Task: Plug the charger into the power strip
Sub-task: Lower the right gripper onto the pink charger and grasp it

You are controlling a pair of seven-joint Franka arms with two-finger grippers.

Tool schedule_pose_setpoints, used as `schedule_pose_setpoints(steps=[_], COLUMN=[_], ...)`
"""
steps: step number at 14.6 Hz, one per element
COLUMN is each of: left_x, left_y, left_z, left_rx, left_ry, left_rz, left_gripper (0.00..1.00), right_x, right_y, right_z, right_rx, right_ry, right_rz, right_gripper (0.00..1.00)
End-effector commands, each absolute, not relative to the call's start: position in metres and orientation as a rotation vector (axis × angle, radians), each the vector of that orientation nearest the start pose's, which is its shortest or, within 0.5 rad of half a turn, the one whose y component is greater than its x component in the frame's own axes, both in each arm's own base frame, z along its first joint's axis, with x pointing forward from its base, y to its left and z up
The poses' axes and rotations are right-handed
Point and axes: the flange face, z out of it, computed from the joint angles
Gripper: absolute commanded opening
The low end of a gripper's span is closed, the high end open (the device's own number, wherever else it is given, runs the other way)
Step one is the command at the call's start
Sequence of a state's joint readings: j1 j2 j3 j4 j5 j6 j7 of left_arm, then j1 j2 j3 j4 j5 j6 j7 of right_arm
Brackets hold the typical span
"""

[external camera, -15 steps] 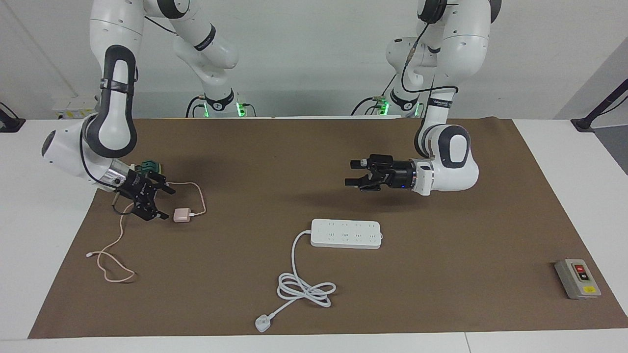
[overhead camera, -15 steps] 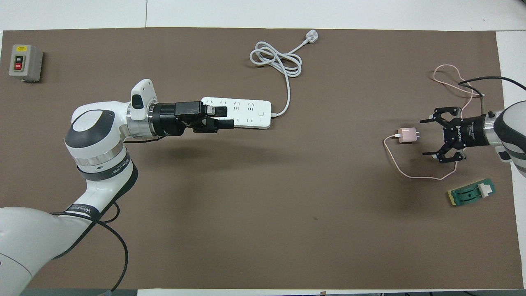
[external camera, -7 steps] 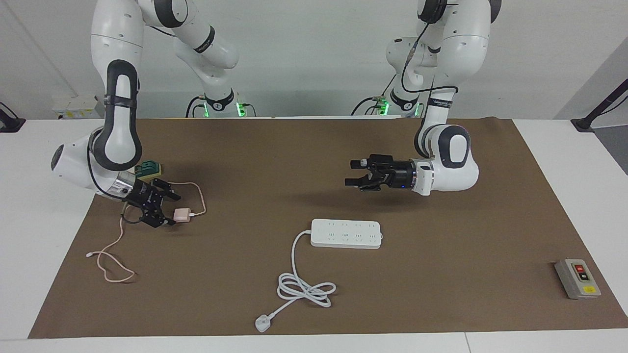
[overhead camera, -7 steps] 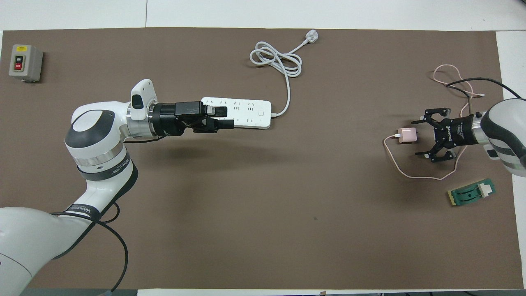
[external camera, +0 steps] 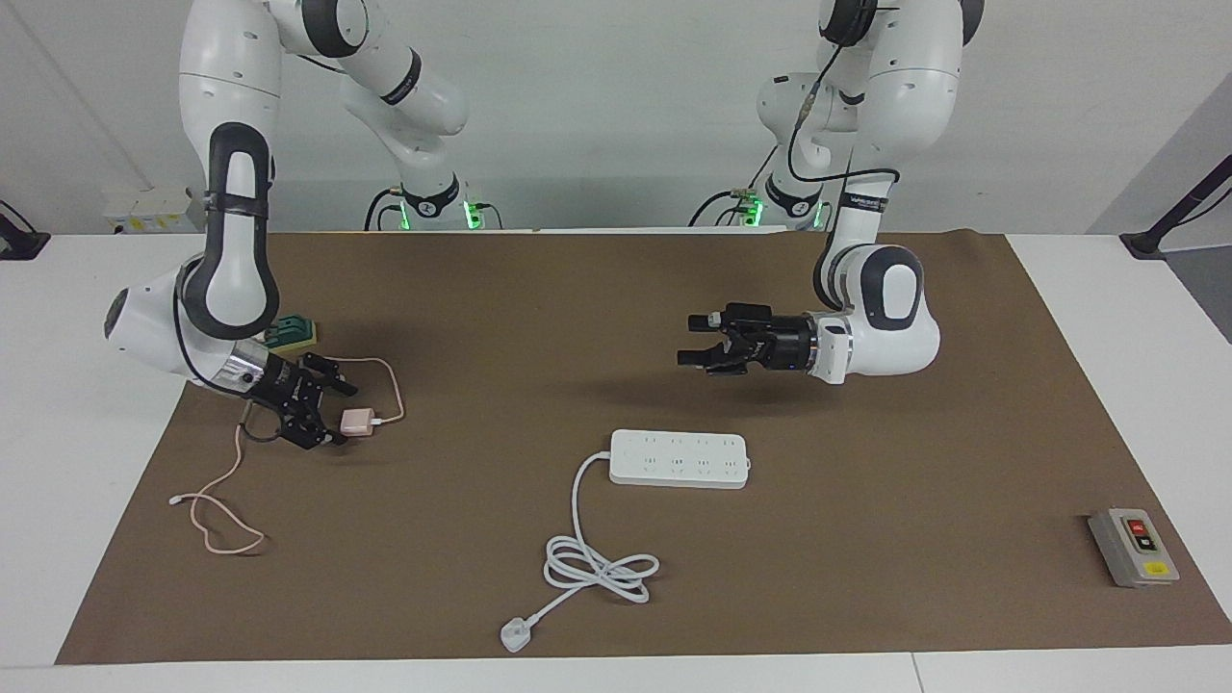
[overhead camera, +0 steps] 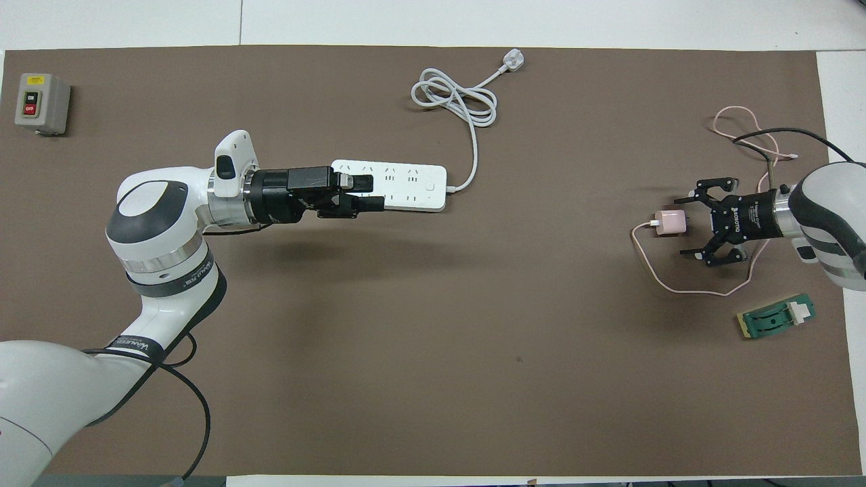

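The charger (external camera: 358, 422) (overhead camera: 670, 222), a small pale-pink cube, lies on the brown mat at the right arm's end of the table. Its thin pink cable (external camera: 217, 500) (overhead camera: 676, 284) loops around it. My right gripper (external camera: 339, 416) (overhead camera: 681, 226) is low at the mat, open, with its fingertips either side of the cube's pronged end and not closed on it. The power strip (external camera: 680, 459) (overhead camera: 413, 182), a long white bar, lies mid-table. My left gripper (external camera: 685, 341) (overhead camera: 373, 193) hangs open and empty in the air over the strip's end and waits.
The strip's thick white cord (external camera: 602, 568) coils farther from the robots and ends in a white plug (external camera: 515, 635) (overhead camera: 512, 62). A green-and-yellow block (external camera: 292, 332) (overhead camera: 778, 316) lies close to the right arm. A grey button box (external camera: 1133, 547) (overhead camera: 42, 103) sits at the left arm's end.
My right gripper has come down and slid toward the charger until its open fingertips reach the cube. The left arm, the strip and the charger have not moved.
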State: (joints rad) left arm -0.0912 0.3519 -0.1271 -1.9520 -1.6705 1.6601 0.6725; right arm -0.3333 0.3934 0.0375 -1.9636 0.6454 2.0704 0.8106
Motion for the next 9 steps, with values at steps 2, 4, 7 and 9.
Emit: schedule_pose_setpoints(steps=[2,4,7,9], left_x=[0.565,0.565,0.567,0.574], left_y=[-0.219,-0.219,-0.215,-0.207], left_z=[0.358,0.359,0.354,0.349], left_rx=[1.502,1.496,1.521,1.563], left_ry=[0.009,0.005,0.012,0.042], left_rz=[-0.118,-0.122,-0.095,-0.048], left_gripper=[1.00,1.00,1.00,1.00], right_x=[0.576,0.575,0.574,0.575], right_y=[-0.142,-0.137,-0.137,-0.136], right_z=[0.256,0.254,0.253,0.253], right_rx=[-1.905,-1.908,-1.900,-1.880], right_ry=[1.791,1.789,1.790,1.780], right_rz=[0.518,0.524,0.526,0.519], right_gripper=[1.00,1.00,0.92,0.86])
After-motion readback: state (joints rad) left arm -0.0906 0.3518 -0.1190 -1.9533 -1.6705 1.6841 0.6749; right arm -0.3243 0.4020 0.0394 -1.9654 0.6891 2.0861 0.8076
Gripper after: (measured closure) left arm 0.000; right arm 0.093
